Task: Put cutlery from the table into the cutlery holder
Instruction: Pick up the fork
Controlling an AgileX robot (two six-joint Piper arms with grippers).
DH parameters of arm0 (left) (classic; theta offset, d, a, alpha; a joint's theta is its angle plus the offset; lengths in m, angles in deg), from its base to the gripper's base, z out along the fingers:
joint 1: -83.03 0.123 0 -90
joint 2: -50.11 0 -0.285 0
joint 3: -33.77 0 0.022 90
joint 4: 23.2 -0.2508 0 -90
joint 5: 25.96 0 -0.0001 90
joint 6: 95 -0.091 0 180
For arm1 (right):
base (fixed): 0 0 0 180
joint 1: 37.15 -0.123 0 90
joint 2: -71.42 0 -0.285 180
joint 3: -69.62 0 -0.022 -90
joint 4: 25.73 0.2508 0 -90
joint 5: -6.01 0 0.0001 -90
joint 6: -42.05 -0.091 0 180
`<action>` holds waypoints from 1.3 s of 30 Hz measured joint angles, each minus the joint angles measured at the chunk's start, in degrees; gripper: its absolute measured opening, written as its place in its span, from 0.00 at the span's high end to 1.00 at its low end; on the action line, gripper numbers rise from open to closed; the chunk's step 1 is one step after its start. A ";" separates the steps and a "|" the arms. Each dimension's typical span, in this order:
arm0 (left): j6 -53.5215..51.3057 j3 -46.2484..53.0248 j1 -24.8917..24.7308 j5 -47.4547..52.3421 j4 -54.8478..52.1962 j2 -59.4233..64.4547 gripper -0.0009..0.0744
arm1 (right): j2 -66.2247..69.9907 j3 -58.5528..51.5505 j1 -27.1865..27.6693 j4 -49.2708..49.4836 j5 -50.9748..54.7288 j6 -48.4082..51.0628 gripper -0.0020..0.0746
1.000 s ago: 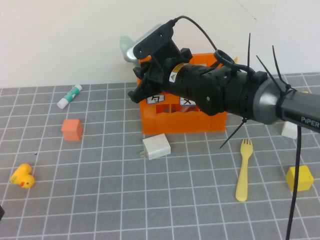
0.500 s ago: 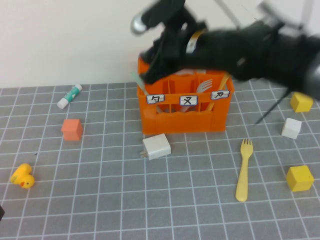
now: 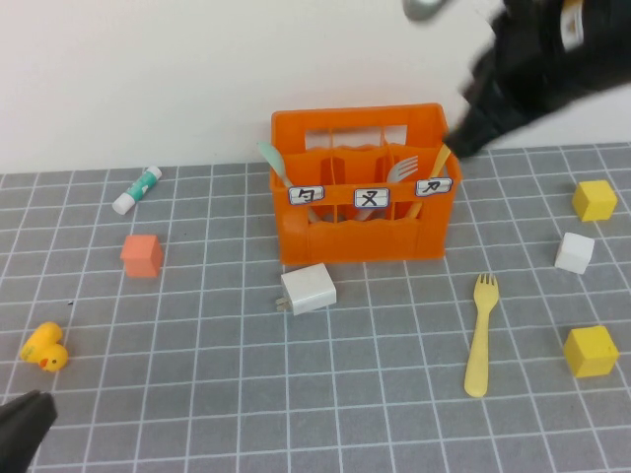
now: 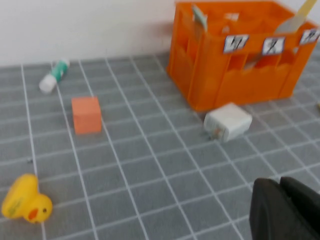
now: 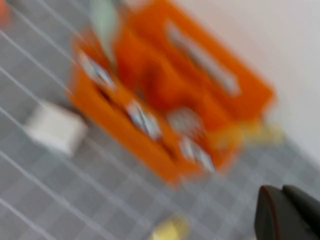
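The orange cutlery holder (image 3: pixel 360 232) stands at the back middle of the table (image 3: pixel 246 394). A pale green spoon (image 3: pixel 270 161) leans in its left compartment, a grey fork (image 3: pixel 402 169) and a yellow knife (image 3: pixel 438 160) in its right ones. A yellow fork (image 3: pixel 480 340) lies flat on the tiles in front of the holder's right end. My right arm (image 3: pixel 537 69) hangs blurred above and to the right of the holder. Its right gripper (image 5: pixel 281 189) is shut and holds nothing. My left gripper (image 4: pixel 280 182) is shut and empty, raised over the table's near left corner (image 3: pixel 22 432).
A white charger block (image 3: pixel 308 289) lies just in front of the holder. An orange-pink cube (image 3: pixel 142 254), a yellow duck (image 3: pixel 44 348) and a white-and-green tube (image 3: pixel 136 189) sit to the left. Two yellow cubes (image 3: pixel 595 199) (image 3: pixel 591 351) and a white cube (image 3: pixel 575 252) sit at the right.
My right gripper let the pale green spoon go into the holder's left compartment, then rose and swung to the upper right and shut. My left gripper's tip has come into the high view.
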 joint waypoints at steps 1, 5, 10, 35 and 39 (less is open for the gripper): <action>0.00 -0.60 0.00 0.00 0.00 1.88 0.99 | 0.00 -1.18 0.11 -1.89 1.41 -1.83 0.97; 0.00 -1.83 0.00 0.56 1.74 7.83 0.99 | 0.14 -8.79 0.33 -6.44 2.64 -9.32 0.97; -1.25 -2.90 0.00 2.76 4.24 10.22 0.99 | 1.64 -19.32 2.96 -5.91 -3.66 -19.71 0.96; -2.74 -2.90 0.00 3.14 4.58 10.22 0.99 | 19.69 -24.56 12.12 14.42 -20.15 -21.08 0.46; -2.74 -2.90 0.00 3.14 4.58 10.22 0.99 | 21.79 -22.52 12.12 14.42 -20.03 -20.62 0.45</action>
